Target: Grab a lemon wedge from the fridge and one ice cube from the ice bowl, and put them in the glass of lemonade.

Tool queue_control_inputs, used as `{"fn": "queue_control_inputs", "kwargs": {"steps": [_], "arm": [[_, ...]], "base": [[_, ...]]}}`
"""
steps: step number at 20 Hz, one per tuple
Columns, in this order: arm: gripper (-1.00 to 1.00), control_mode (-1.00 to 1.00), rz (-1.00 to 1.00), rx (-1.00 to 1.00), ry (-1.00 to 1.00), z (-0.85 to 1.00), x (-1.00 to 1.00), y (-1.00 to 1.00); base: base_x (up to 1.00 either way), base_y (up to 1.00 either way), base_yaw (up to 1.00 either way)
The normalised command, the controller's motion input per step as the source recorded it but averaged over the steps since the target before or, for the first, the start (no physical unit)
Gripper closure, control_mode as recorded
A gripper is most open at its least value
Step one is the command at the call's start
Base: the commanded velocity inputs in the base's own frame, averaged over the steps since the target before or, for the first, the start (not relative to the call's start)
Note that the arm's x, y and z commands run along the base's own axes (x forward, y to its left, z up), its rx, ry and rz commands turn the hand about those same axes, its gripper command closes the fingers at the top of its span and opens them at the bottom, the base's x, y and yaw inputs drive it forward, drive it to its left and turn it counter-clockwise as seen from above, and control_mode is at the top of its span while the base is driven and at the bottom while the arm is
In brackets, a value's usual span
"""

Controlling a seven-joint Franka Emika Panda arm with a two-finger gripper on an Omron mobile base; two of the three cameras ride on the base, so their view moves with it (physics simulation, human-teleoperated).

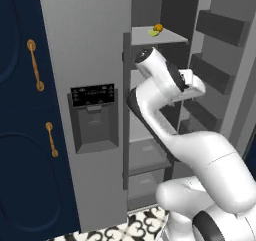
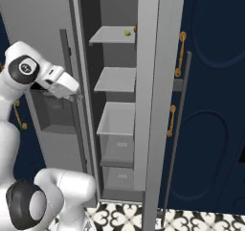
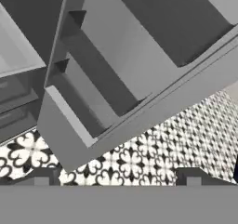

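The lemon wedge (image 1: pixel 153 33) is lying on the top shelf (image 1: pixel 167 35) of the open fridge (image 1: pixel 90 60), above and beyond the claw (image 3: pixel 117 174). The claw is gaping wide and holding nothing, pointing down at the door's bins (image 3: pixel 88 102) and tiled floor (image 3: pixel 139 162), the arm (image 1: pixel 165 120) bending sharply at its elbow.

The fridge (image 1: pixel 95 50) stood with its right door swung open, showing grey shelves stacked one above another. On the top shelf (image 1: pixel 167 35) lay a small yellow-green lemon wedge (image 1: pixel 153 33), touching an orange piece of fruit (image 1: pixel 158 27) just behind it, both set back from the shelf's front edge. In the right base view the wedge (image 2: pixel 127 33) sat toward the shelf's right side. The fridge stood on a black-and-white patterned tile floor (image 2: pixel 124 218).
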Motion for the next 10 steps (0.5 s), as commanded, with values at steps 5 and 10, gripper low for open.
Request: {"fn": "queue_control_inputs", "kwargs": {"steps": [5,10], "arm": [[-1.0,-1.0,0.67,0.12,0.0,-0.08,-0.69,0.11],[-1.0,-1.0,0.45,0.11,0.05,0.25,-0.59,0.01]], "base": [[0.0,0.0,0.0],[0.0,0.0,0.0]]}}
